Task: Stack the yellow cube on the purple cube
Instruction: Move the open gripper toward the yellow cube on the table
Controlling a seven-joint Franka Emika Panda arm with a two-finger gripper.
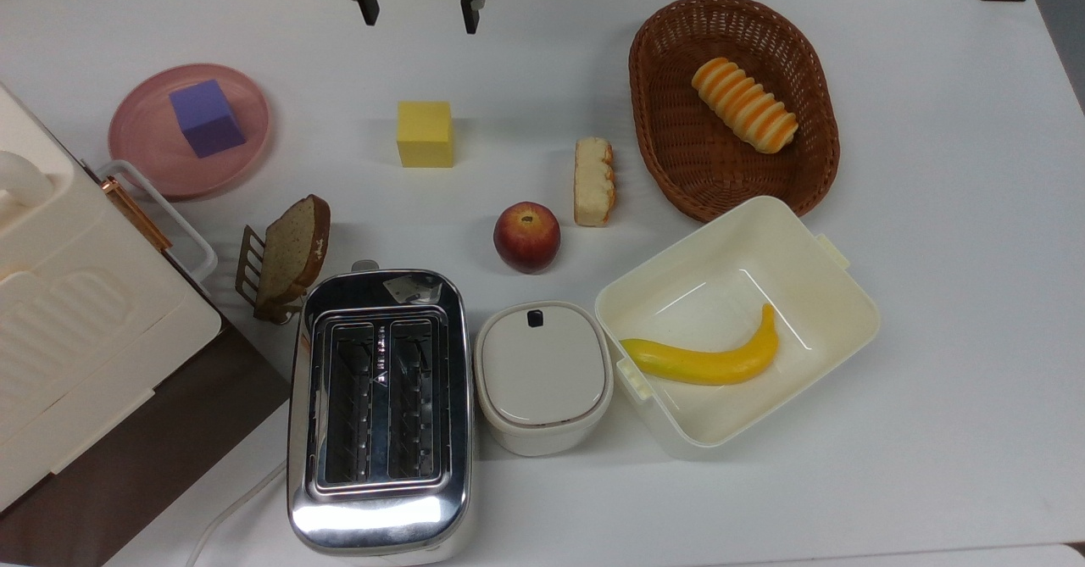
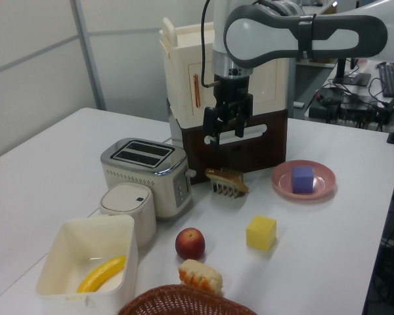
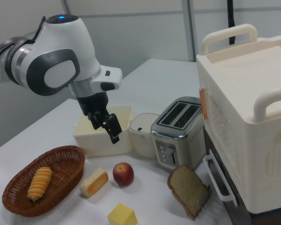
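The yellow cube (image 1: 425, 133) (image 2: 261, 232) (image 3: 122, 216) rests alone on the white table, near the middle. The purple cube (image 1: 206, 117) (image 2: 303, 178) sits on a pink plate (image 1: 140, 156) (image 2: 282, 186) toward the top view's left. My gripper (image 1: 420, 14) (image 2: 223, 133) (image 3: 105, 130) hangs in the air, open, with nothing between its fingers. In the top view it is at the upper edge, just above the yellow cube and to the right of the plate.
A red apple (image 1: 526, 236) and a bread piece (image 1: 593, 181) lie near the yellow cube. A wicker basket (image 1: 648, 92) holds a striped roll. A toaster (image 1: 377, 406), a lidded pot (image 1: 542, 376), a cream tub (image 1: 839, 296) with a banana, a rack with a bread slice (image 1: 292, 249) and a large cream box (image 1: 76, 313) fill the near side.
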